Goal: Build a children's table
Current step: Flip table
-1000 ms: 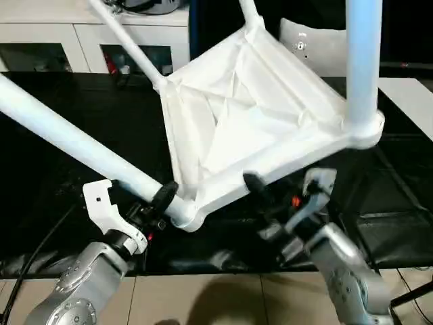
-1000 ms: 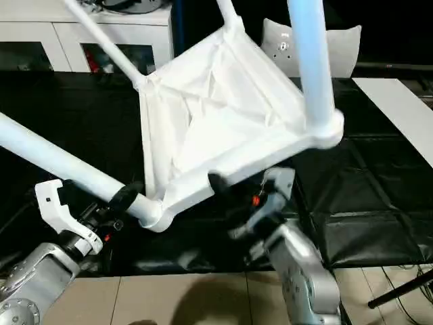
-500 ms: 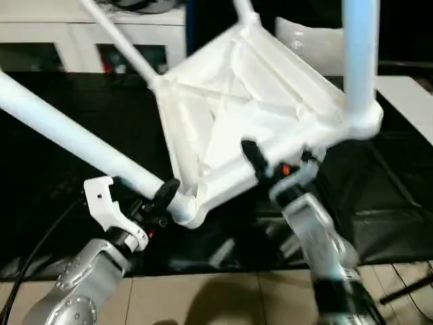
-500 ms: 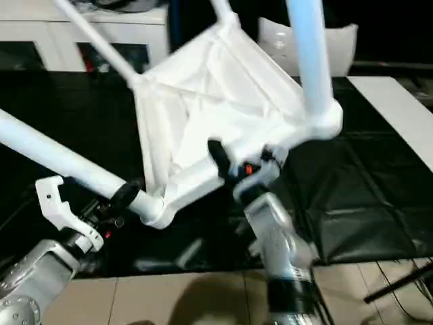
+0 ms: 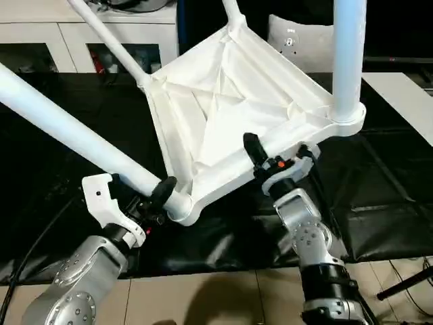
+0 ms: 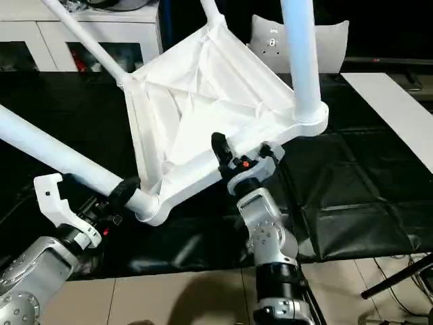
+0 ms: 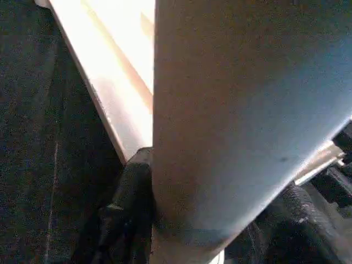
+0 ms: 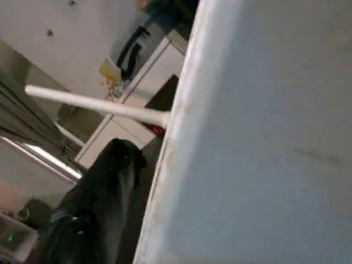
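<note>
The right gripper (image 5: 270,154) has come up from below the tabletop (image 5: 230,108) and now clamps its near rim, one black finger (image 5: 254,149) lying over the ribbed underside. The left gripper (image 5: 162,196) is closed round the leg (image 5: 74,135) just beside the near corner socket. The table hangs tilted above the black mat (image 5: 379,189), legs pointing up and outward, in front of the cabinet (image 5: 67,40).
</note>
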You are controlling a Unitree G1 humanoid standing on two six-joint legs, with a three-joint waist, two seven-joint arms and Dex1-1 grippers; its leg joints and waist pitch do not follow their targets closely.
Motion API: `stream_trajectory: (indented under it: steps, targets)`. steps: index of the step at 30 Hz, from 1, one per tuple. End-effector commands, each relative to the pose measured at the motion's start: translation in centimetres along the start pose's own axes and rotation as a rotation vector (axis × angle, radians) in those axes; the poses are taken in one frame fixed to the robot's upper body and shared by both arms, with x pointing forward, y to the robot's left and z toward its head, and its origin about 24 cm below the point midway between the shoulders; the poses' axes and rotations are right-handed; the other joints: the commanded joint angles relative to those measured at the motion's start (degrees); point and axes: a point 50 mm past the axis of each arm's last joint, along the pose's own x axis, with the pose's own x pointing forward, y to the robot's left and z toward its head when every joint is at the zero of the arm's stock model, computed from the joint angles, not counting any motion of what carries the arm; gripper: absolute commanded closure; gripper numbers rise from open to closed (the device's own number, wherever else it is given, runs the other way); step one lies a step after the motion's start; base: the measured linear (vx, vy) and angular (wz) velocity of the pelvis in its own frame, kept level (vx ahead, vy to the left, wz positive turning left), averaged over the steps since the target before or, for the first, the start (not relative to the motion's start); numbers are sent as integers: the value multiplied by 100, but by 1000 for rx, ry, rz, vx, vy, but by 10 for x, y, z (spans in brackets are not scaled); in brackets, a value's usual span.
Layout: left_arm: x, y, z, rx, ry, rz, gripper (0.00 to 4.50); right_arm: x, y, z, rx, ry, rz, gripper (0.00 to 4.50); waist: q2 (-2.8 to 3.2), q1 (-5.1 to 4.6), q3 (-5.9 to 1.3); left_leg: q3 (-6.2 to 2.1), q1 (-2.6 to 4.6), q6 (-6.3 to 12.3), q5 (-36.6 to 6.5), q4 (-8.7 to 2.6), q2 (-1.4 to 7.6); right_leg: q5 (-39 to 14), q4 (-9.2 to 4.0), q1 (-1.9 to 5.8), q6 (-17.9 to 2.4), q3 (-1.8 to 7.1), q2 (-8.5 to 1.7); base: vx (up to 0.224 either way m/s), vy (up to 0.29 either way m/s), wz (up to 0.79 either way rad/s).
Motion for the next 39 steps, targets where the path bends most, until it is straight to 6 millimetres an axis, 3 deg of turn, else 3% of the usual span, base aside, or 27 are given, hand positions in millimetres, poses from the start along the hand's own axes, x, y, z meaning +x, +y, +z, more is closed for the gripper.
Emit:
stream_trajectory:
  steps: [1,4,5,10,13,16,17,20,22,23,24,27,28,30,33,38,39]
  targets:
    - [7,-14,-21,-71,105,-114,252,13,24,0,1,11,99,160,-37,29,-285,-307,-30,225,-242,-473,670,-1215,-444,292,-539,560,-791,0,0,0]
    - [7,-14,-21,-54,114,-113,252,13,22,2,8,2,93,186,14,37,-283,-305,-31,218,-213,-467,674,-1147,-433,281,-580,559,-793,0,0,0]
    - [7,-13,-22,-38,121,-112,252,13,21,2,-1,2,91,193,-7,30,-286,-304,-31,218,-212,-467,673,-1117,-429,283,-577,558,-783,0,0,0]
    - [9,-4,-21,46,121,-53,252,12,19,7,-23,-36,69,233,15,47,-285,-299,-19,240,-254,-464,666,-1183,-449,270,-546,558,-784,0,0,0]
    - [8,-4,-20,38,115,-67,181,11,18,12,-24,-59,54,237,11,77,-281,-301,-13,170,-332,-477,673,-1300,-455,269,-529,564,-789,0,0,0]
    - [6,-4,-20,37,116,-81,170,11,15,17,-25,-82,39,239,15,76,-291,-307,-13,137,-310,-481,687,-1133,-426,270,-579,562,-787,0,0,0]
    - [0,-2,-20,61,119,-93,155,9,8,32,-33,-148,-6,239,8,84,-293,-302,-16,156,-272,-475,675,-1085,-418,271,-587,565,-795,0,0,0]
    - [-3,-1,-21,70,125,-99,132,7,4,41,-45,-192,-35,239,8,83,-323,-286,-27,240,-31,-441,646,-759,-369,267,-631,563,-779,0,0,0]
    - [-9,2,-21,90,134,-101,111,4,-2,53,-55,-244,-71,239,33,124,-315,-273,20,220,-112,-443,669,-823,-393,225,-639,568,-779,0,0,0]
    - [-19,9,-22,151,147,-102,101,-6,-12,76,-126,-333,-136,239,15,125,-302,-276,0,212,-187,-460,658,-845,-395,238,-626,564,-762,0,0,0]
    - [-21,11,-22,179,148,-101,95,-10,-16,84,-168,-358,-156,239,19,141,-298,-276,6,214,-238,-461,652,-899,-388,229,-573,560,-744,0,0,0]
    - [-22,12,-19,217,130,-98,84,-17,-21,92,-228,-368,-186,239,46,272,-289,-244,65,165,-294,-462,667,-1072,-420,188,-429,566,-733,0,0,0]
    - [-20,10,-16,238,111,-104,84,-21,-24,96,-259,-371,-193,239,16,279,-274,-248,56,147,-325,-479,677,-1114,-420,191,-408,567,-726,0,0,0]
    - [-17,4,-8,273,66,-139,73,-31,-26,105,-330,-369,-208,239,17,316,-285,-257,79,34,-382,-490,690,-1062,-401,193,-379,576,-740,0,0,0]
    - [-16,-4,0,312,38,-193,49,-36,-23,112,-395,-364,-210,239,-13,286,-293,-266,16,46,-325,-495,671,-934,-365,252,-391,574,-767,0,0,0]
    - [-15,-20,20,425,42,-347,10,-41,-20,118,-627,-218,-242,239,-34,188,-261,-248,14,103,-431,-481,609,-1544,-442,246,-184,553,-718,0,0,0]
    - [-14,-22,23,447,48,-367,5,-42,-19,118,-646,-187,-243,239,-63,165,-270,-249,9,108,-421,-476,606,-1568,-427,255,-174,550,-714,0,0,0]
